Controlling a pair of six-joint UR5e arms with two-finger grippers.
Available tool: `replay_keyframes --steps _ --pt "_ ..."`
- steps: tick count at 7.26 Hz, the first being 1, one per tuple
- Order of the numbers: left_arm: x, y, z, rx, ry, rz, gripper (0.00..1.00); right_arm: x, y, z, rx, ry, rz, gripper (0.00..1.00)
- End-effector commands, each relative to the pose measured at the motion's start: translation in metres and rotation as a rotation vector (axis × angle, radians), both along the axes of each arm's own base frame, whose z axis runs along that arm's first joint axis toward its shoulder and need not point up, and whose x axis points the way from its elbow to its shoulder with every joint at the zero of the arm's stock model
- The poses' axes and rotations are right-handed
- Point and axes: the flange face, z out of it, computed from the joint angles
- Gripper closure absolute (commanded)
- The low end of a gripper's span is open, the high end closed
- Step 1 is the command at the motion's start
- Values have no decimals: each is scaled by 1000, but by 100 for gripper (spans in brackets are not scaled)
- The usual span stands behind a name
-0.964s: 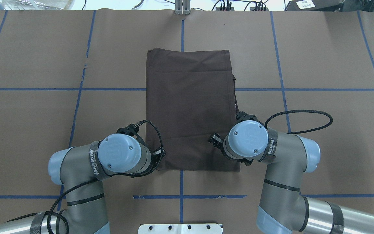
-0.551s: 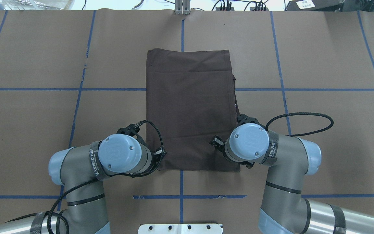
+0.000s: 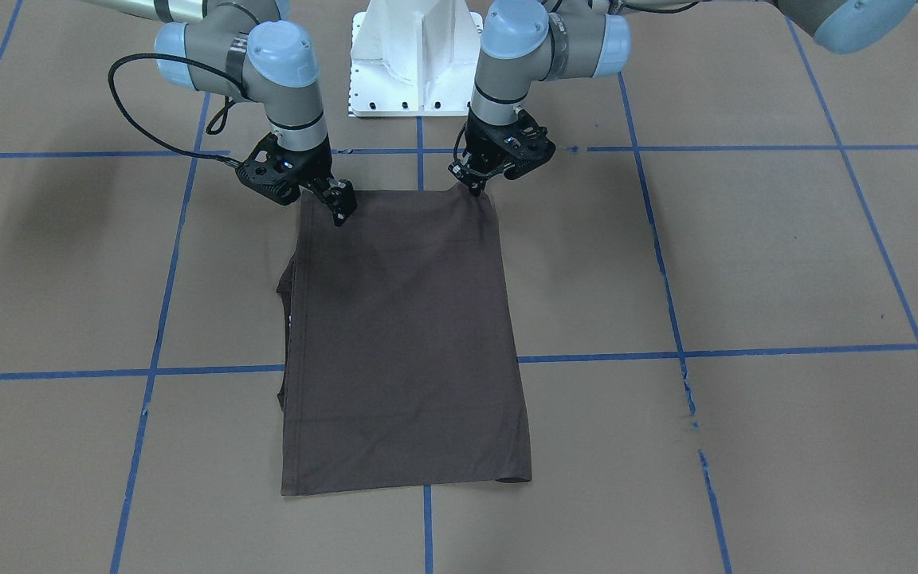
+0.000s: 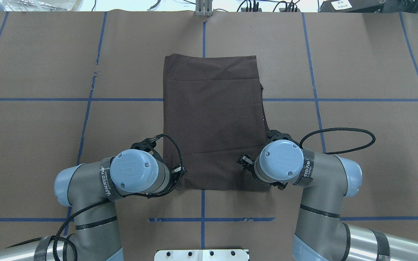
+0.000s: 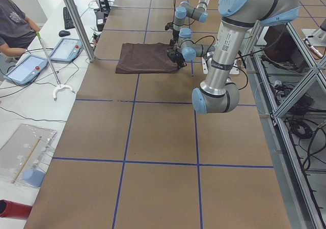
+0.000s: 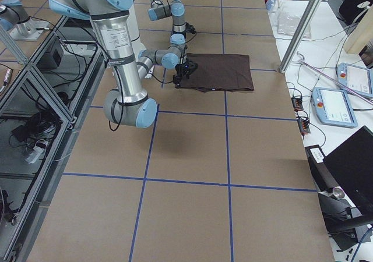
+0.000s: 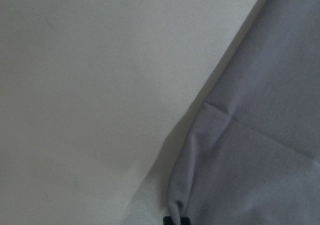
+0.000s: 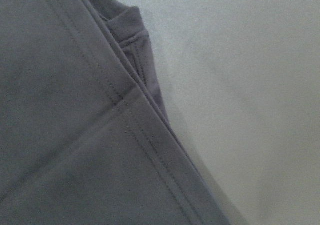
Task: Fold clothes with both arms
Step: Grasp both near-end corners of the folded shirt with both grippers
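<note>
The dark brown T-shirt [image 3: 403,335] lies folded into a long rectangle in the middle of the table; it also shows in the overhead view [image 4: 210,119]. My left gripper [image 3: 473,185] is shut on the shirt's near corner on my left. The left wrist view shows that corner puckered [image 7: 190,185] above a black fingertip [image 7: 177,220]. My right gripper [image 3: 342,211] is low on the other near corner, and its fingers are still open. The right wrist view shows only stitched hems [image 8: 125,105], no fingers. In the overhead view both wrists hide the grippers.
The white pedestal base [image 3: 415,56] stands just behind the grippers. Brown paper with blue tape lines [image 4: 201,219] covers the table. A sleeve edge [image 3: 285,283] sticks out from the shirt's side. An operator [image 5: 15,23] and tablets [image 5: 66,50] are beyond the far edge.
My right wrist has shifted slightly toward my base and outward over the shirt's near corner. Faint creases have formed in the cloth between the grippers. My left arm has not moved.
</note>
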Motion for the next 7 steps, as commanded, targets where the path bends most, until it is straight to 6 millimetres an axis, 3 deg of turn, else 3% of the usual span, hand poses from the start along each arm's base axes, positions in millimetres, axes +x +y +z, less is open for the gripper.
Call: replay_keyframes --steps 1,3,4,5,7 --pt "0 0 0 -1 1 -1 100 -2 2 2 -4 3 -1 8" --pt "0 0 0 -1 1 -1 100 -2 3 2 -3 3 -4 75" --pt "0 0 0 0 0 -2 100 -2 3 2 -5 2 -6 95" --pt "0 0 1 0 -1 -2 100 -3 5 0 -16 -5 -17 100" --pt "0 -1 0 1 -1 -3 100 -4 5 -1 -20 -8 -23 100"
